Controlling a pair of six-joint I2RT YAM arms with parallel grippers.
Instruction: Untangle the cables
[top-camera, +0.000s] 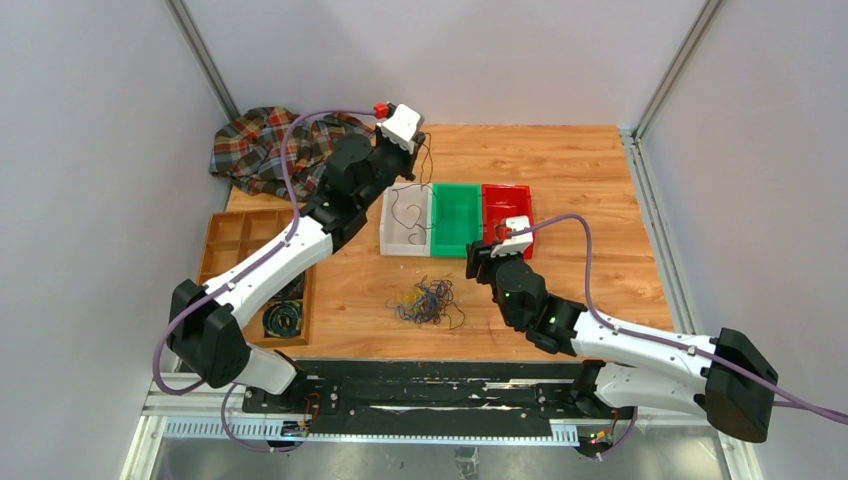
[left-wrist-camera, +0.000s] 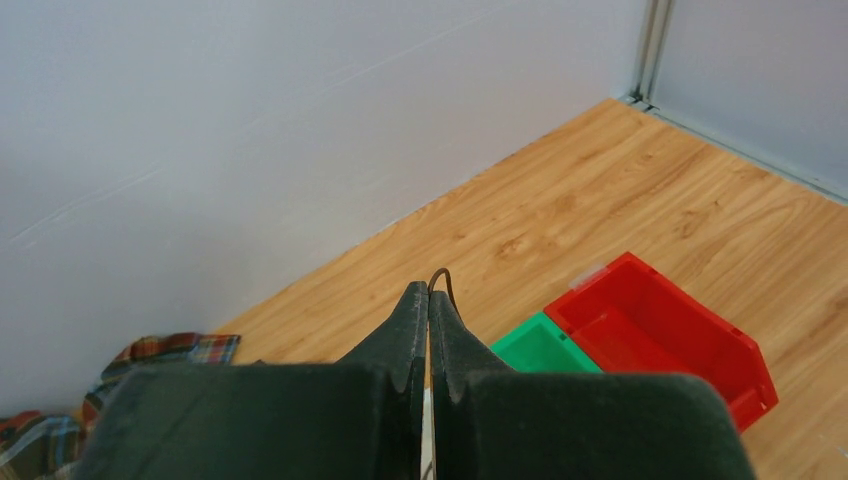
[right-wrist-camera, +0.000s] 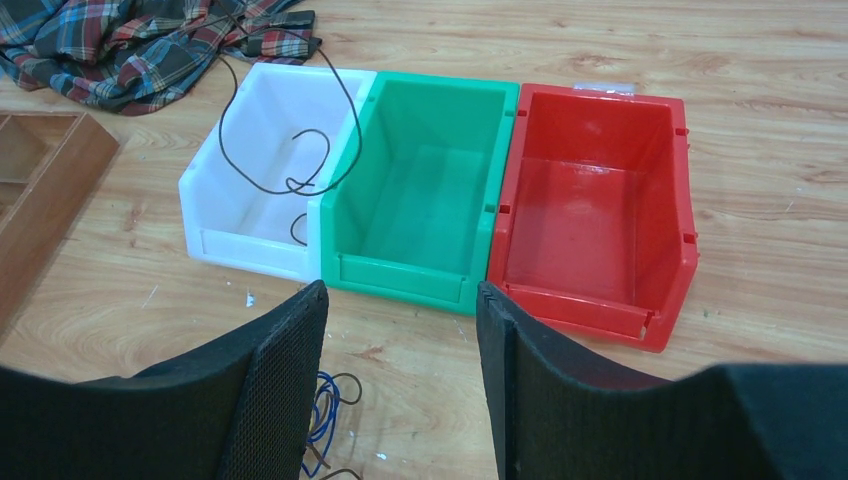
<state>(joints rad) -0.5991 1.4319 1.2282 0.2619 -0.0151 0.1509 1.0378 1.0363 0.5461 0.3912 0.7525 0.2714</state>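
A tangle of thin blue, brown and yellow cables (top-camera: 425, 302) lies on the wooden table in front of the bins; part of it shows in the right wrist view (right-wrist-camera: 322, 420). My left gripper (top-camera: 421, 140) is raised above the back of the white bin (top-camera: 385, 220), shut on a thin dark brown cable (left-wrist-camera: 444, 279) that hangs down in loops into that bin (right-wrist-camera: 300, 165). My right gripper (right-wrist-camera: 400, 300) is open and empty, near the front of the green bin (right-wrist-camera: 420, 180), right of the tangle.
A red bin (top-camera: 506, 215) stands right of the green bin (top-camera: 456, 218). A plaid cloth (top-camera: 270, 145) lies at the back left. A brown compartment tray (top-camera: 250, 275) with coiled cables sits at the left. Walls close the back and sides.
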